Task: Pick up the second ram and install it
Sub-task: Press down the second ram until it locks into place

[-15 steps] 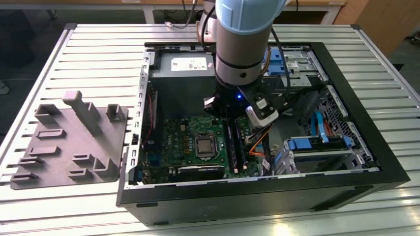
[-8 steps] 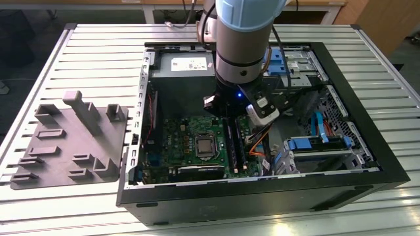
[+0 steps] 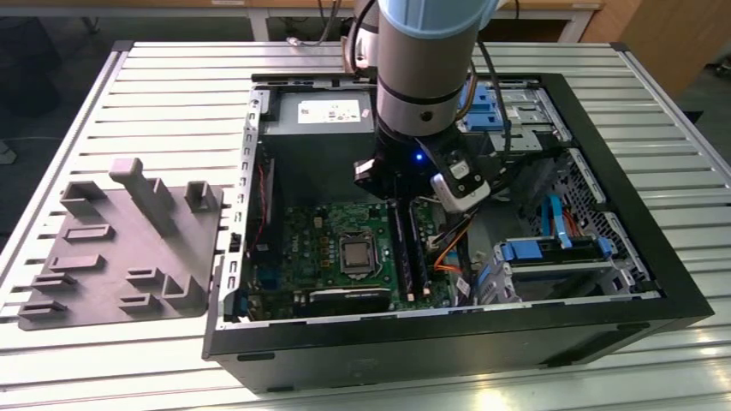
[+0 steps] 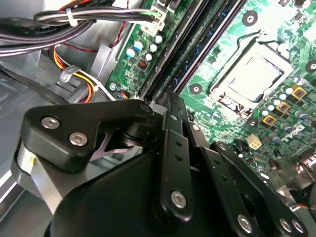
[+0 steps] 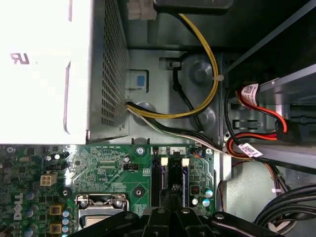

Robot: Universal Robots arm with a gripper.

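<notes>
While the gripper hangs inside the computer case in the exterior view, the second ram lies just beneath it, long axis along the memory slots.

Second wrist view – ram runs straight out from the gripper; grip state can't be told.

First wrist view – gripper centred over the slots.

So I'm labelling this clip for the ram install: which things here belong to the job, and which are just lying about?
Job in hand:
- gripper, down at the memory slots
- motherboard
- the ram itself: cannot tell it from the slots

Lying about:
- grey tray on the table
- power supply
- cables
- processor socket
</notes>
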